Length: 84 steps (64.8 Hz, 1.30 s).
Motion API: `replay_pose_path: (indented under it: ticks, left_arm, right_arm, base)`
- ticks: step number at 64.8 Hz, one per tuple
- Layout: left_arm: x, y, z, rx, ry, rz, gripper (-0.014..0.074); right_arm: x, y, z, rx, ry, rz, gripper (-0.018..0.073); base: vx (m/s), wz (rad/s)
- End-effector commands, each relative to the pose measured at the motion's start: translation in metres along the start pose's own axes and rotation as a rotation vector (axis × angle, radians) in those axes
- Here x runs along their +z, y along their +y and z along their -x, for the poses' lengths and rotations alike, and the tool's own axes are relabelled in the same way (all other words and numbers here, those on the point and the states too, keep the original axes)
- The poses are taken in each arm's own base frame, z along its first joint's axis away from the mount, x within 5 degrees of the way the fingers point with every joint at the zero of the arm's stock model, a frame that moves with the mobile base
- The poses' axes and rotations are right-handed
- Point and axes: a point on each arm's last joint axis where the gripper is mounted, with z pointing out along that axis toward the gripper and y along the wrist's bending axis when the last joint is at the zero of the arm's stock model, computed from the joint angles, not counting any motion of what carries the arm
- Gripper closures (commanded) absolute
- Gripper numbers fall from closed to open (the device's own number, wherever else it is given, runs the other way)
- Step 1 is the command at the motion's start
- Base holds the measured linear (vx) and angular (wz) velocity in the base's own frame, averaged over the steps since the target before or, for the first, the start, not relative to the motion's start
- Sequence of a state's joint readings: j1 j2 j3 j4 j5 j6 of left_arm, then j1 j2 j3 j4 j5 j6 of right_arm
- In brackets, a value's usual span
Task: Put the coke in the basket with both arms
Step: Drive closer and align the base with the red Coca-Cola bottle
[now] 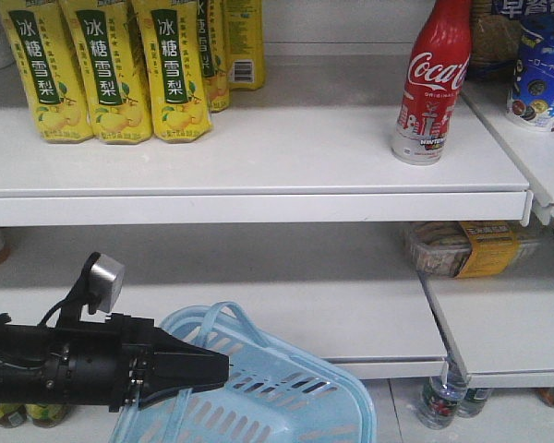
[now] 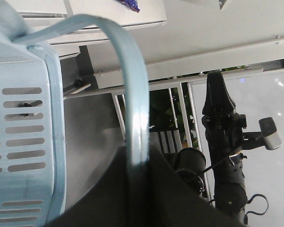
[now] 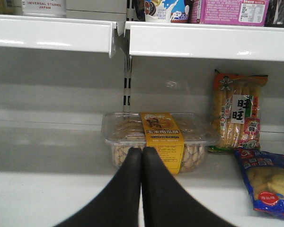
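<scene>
The left gripper (image 1: 217,367) clamps the arched handle (image 2: 135,94) of the pale blue plastic basket (image 1: 305,371) between its fingers. The right gripper (image 3: 142,152) is pressed closed and empty. The red Coca-Cola bottle (image 1: 434,78) stands upright on the white shelf (image 1: 258,157), above and left of the right fingers.

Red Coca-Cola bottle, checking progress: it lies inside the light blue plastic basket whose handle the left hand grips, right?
No. The red Coca-Cola bottle stands upright on the upper white shelf, as the front-facing view shows; the left hand does grip the handle of the light blue plastic basket.
</scene>
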<state>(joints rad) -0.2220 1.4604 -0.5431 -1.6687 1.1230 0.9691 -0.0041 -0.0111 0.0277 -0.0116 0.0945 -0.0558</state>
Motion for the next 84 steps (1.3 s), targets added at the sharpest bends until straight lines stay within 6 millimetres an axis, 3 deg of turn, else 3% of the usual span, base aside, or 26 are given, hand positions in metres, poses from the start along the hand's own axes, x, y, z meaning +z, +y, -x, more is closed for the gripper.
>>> replay_pose_path:
  ticks: [1,39,53,67,84]
  left_arm:
    - [-0.003,-0.025,0.005,0.016,-0.048,-0.149,0.0603]
    - [-0.003,-0.025,0.005,0.016,-0.048,-0.149,0.0603]
    - [-0.003,-0.025,0.006,0.015,-0.049,-0.150,0.0603]
    - [-0.003,-0.025,0.006,0.015,-0.049,-0.150,0.0603]
    - [-0.003,-0.025,0.006,0.015,-0.049,-0.150,0.0603]
  right_arm:
    - [-0.001,-0.001,0.005,-0.009,-0.080,-0.010,0.0569]
    - [-0.001,-0.001,0.005,-0.009,-0.087,-0.010,0.0569]
    - [-0.003,-0.001,0.016,0.018,-0.174,-0.014,0.0569]
    - [-0.004,-0.003,0.045,0.032,-0.153,-0.011,0.0569]
    - [0.013,-0.007,0.100,0.067,-0.116,-0.004,0.0569]
  base:
    - [0.00,0.00]
    - [0.00,0.00]
    - [0.00,0.00]
    - [0.00,0.00]
    - [0.00,0.00]
